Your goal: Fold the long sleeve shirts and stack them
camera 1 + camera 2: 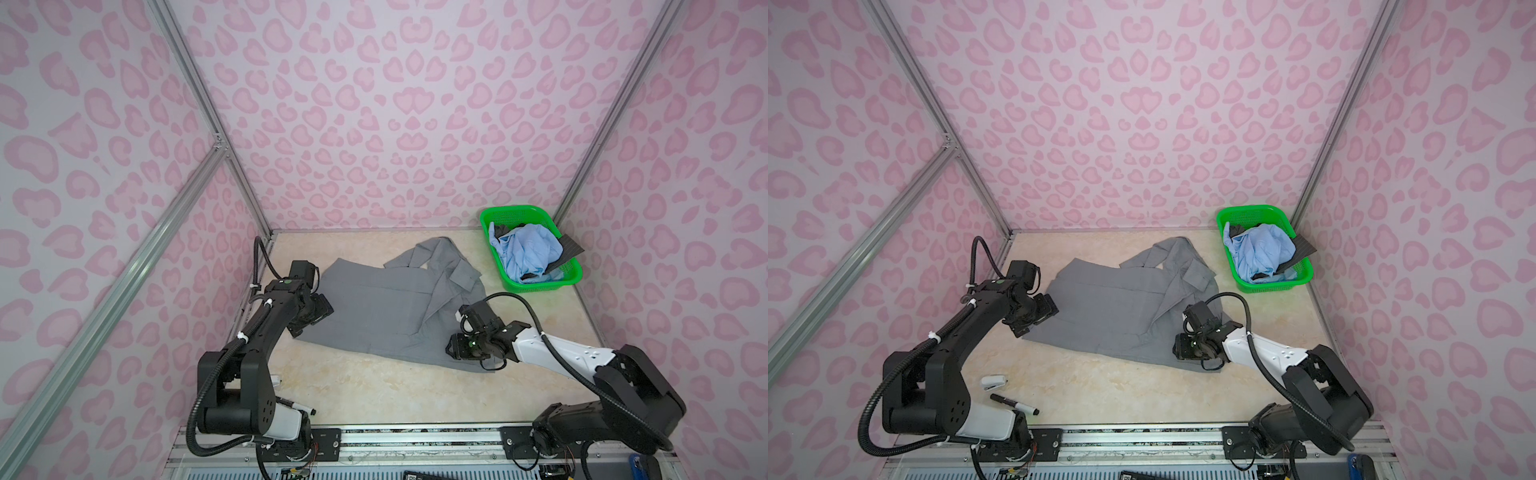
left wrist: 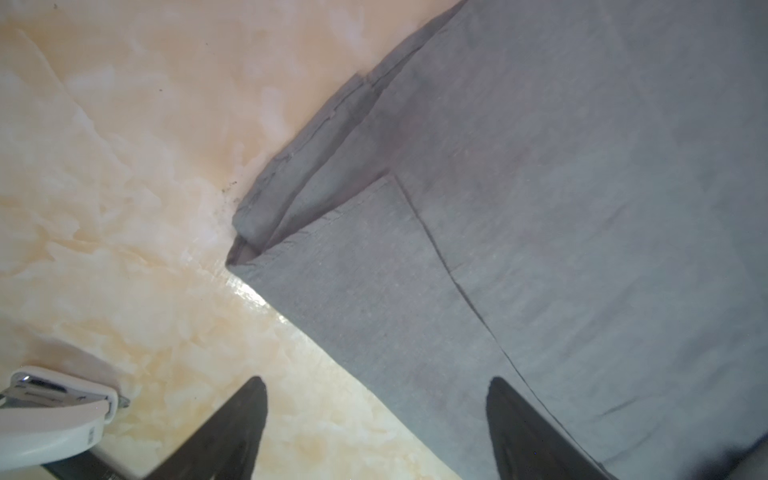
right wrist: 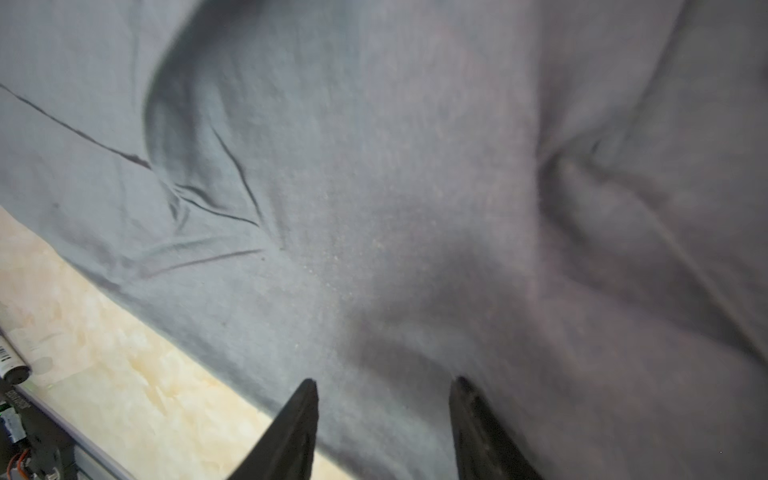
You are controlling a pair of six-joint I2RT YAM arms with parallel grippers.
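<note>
On the marbled table [image 1: 374, 390] the grey shirt [image 1: 374, 307] lies spread mid-table, a green basket [image 1: 536, 286] with 2 more shirts just beside it, the left claw [image 2: 376, 379] wide apart astride its edge, the right claw [image 3: 384, 379] apart above its cloth.

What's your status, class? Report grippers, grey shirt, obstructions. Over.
Left gripper open at edge of grey shirt; right gripper open over it. Shirt spread, not folded, far side rumpled. Stapler and marker sit clear.
</note>
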